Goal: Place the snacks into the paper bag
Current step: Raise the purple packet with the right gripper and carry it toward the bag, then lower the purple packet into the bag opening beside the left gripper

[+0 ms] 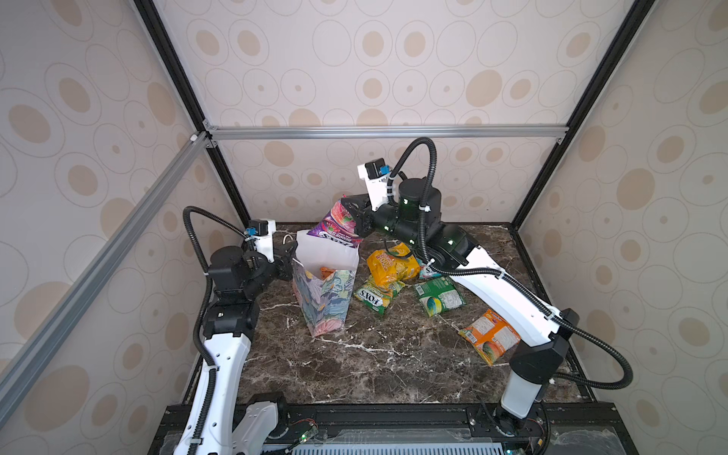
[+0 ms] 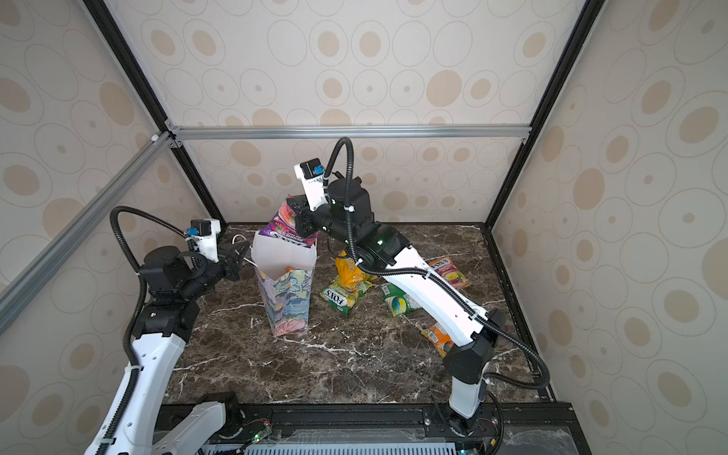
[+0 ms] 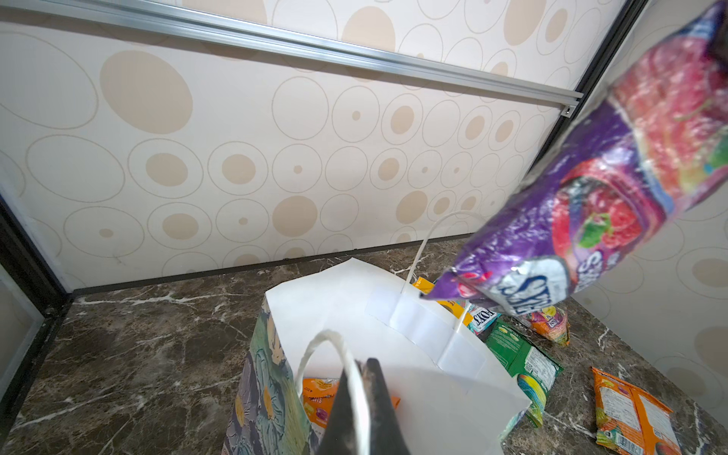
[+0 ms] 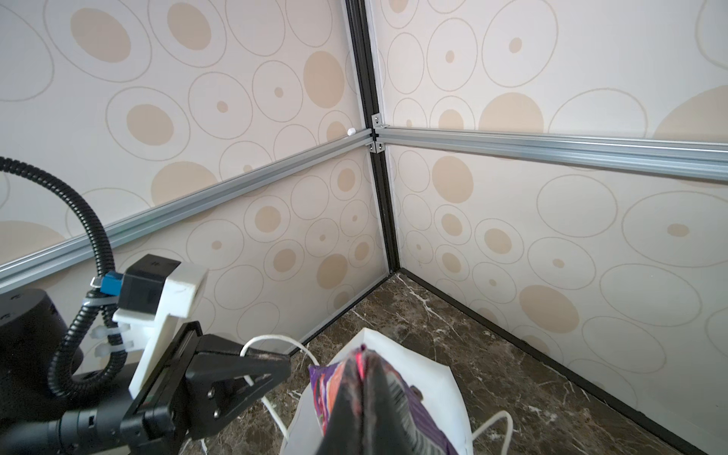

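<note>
The floral paper bag [image 1: 329,299] [image 2: 285,303] stands upright and open, left of the table's middle. My left gripper [image 1: 290,252] [image 3: 364,366] is shut on its white cord handle [image 3: 315,346] at the bag's left rim. My right gripper [image 1: 354,216] [image 4: 364,352] is shut on the top of a purple snack packet [image 1: 335,232] [image 3: 583,197]. The packet hangs tilted over the bag's far rim. An orange packet [image 3: 319,394] lies inside the bag. Yellow [image 1: 392,264], yellow-green [image 1: 378,296], green [image 1: 439,300] and orange [image 1: 488,337] packets lie on the table, right of the bag.
A teal packet [image 1: 427,272] peeks out under my right arm, and a pink-orange one [image 2: 449,271] lies behind it. Patterned walls with aluminium rails [image 1: 386,132] close in the marble table [image 1: 354,370] on three sides.
</note>
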Robot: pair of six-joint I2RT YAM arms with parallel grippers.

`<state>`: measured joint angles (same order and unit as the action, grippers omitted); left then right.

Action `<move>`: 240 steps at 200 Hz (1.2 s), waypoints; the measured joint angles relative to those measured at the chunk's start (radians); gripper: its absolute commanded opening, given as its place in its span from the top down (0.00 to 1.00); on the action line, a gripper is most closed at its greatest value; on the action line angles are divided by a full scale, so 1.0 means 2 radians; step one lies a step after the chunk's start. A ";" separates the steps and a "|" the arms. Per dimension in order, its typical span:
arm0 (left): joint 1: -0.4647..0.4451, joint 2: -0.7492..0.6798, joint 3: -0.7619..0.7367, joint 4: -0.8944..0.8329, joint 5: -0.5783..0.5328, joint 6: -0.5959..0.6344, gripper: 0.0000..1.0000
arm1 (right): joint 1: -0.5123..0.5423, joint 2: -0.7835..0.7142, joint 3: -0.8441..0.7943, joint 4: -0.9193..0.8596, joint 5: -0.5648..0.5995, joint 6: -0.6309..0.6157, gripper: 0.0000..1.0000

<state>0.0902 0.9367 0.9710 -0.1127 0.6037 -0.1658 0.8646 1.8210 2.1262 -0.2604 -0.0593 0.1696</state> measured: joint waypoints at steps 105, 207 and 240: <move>0.000 -0.005 0.000 0.000 -0.002 0.000 1.00 | 0.004 0.111 0.115 -0.042 0.023 0.001 1.00; 0.000 -0.006 0.000 0.000 -0.005 0.000 1.00 | 0.070 0.136 0.152 -0.102 0.174 0.003 1.00; 0.000 -0.006 0.000 0.000 -0.005 0.000 1.00 | 0.078 0.136 0.155 -0.119 0.204 0.007 1.00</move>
<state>0.0902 0.9257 0.9707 -0.1131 0.5941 -0.1650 1.0206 2.0926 2.4367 -0.4988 0.3489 0.1829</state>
